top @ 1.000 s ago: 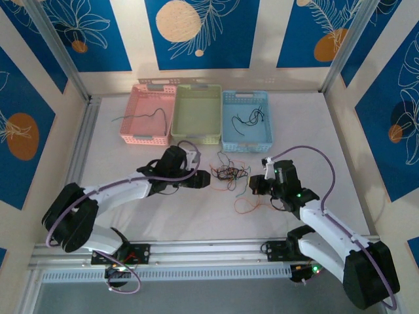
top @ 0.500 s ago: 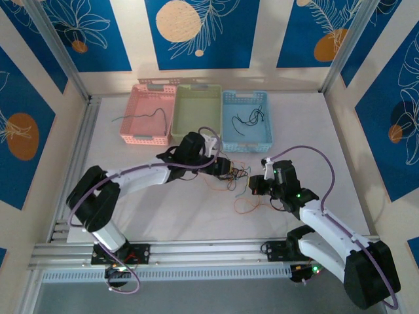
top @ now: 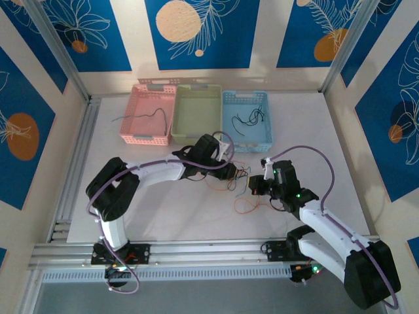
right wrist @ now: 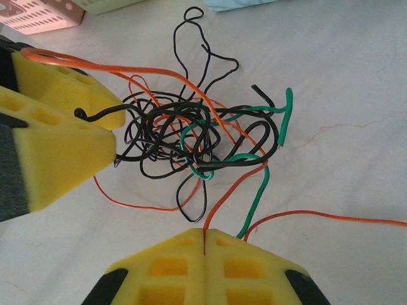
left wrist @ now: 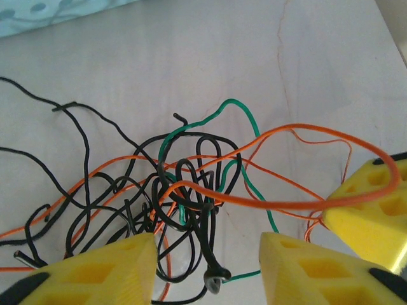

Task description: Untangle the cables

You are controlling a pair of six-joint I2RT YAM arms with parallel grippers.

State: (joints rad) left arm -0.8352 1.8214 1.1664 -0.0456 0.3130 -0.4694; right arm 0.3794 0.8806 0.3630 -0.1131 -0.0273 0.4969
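Note:
The cables (top: 229, 175) lie in one tangle of black, orange and green wire on the white table, also seen close up as the tangle (left wrist: 184, 190) and the tangle (right wrist: 191, 133). My left gripper (left wrist: 206, 267) is open, its yellow fingers (right wrist: 57, 146) straddling the near edge of the knot, with a black wire end between them. My right gripper (right wrist: 203, 238) is shut on an orange cable (right wrist: 229, 191) that runs up into the knot. A green cable (right wrist: 258, 197) passes beside its fingers (left wrist: 375, 216). From above, the left gripper (top: 234, 171) and right gripper (top: 251, 185) flank the tangle.
Three baskets stand at the back: pink (top: 134, 134) with a black wire in it, green (top: 195, 136), and blue (top: 245, 145) holding several black wires. A loose orange loop (top: 245, 206) trails toward the right arm. Metal frame posts border the table.
My left arm has stretched rightward across the table, bringing its open gripper up to the tangle. The right arm and its hold have not moved.

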